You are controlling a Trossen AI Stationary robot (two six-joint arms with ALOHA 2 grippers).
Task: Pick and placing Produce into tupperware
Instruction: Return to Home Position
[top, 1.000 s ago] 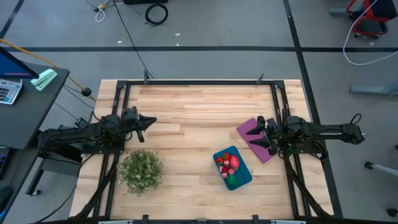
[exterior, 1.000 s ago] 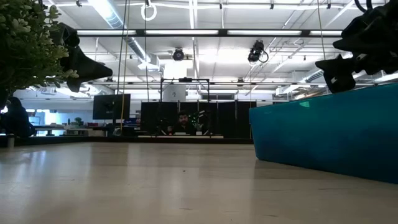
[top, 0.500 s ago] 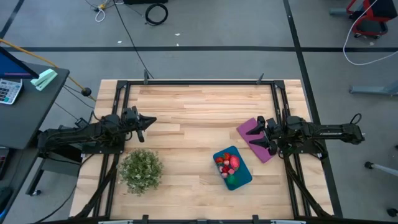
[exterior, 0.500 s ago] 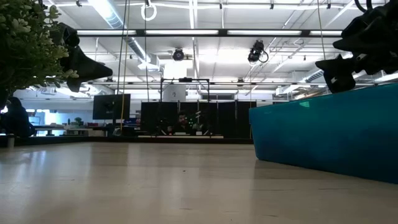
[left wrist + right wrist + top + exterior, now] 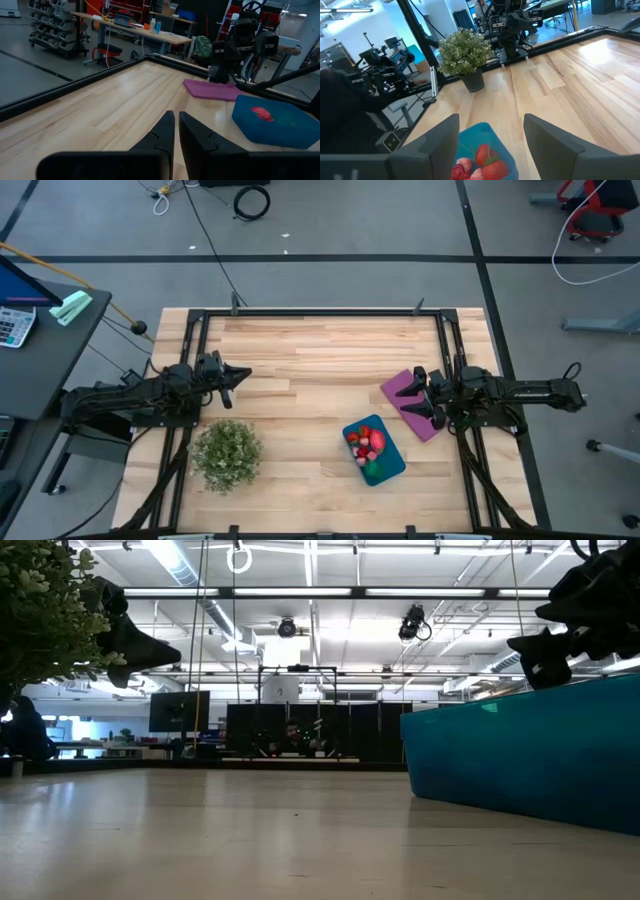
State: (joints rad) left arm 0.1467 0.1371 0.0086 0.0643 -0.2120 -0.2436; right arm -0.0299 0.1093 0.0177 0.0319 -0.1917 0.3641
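Rounded teal plastic tupperware (image 5: 397, 463) holds small red, pink produce (image 5: 366, 442).

- I work in a robotics lab set in a big open industrial hall
- My wooden table (image 5: 320, 350) sits inside a black metal frame (image 5: 320, 311) on a grey concrete floor (image 5: 330, 220) crossed by dark tape lines (image 5: 330, 258)
- A coiled cable (image 5: 251, 199) lies loose on that floor, and a red office chair (image 5: 590, 205) stands at its edge
- A dark desk (image 5: 60, 350) beside me holds a calculator (image 5: 15, 325)
- Long strip lights (image 5: 300, 592) hang under a bare, open ceiling (image 5: 350, 565)
- Beyond the table stand wheeled shelving racks (image 5: 55, 22), a cluttered workbench (image 5: 130, 27) and a dark monitor (image 5: 178, 710)
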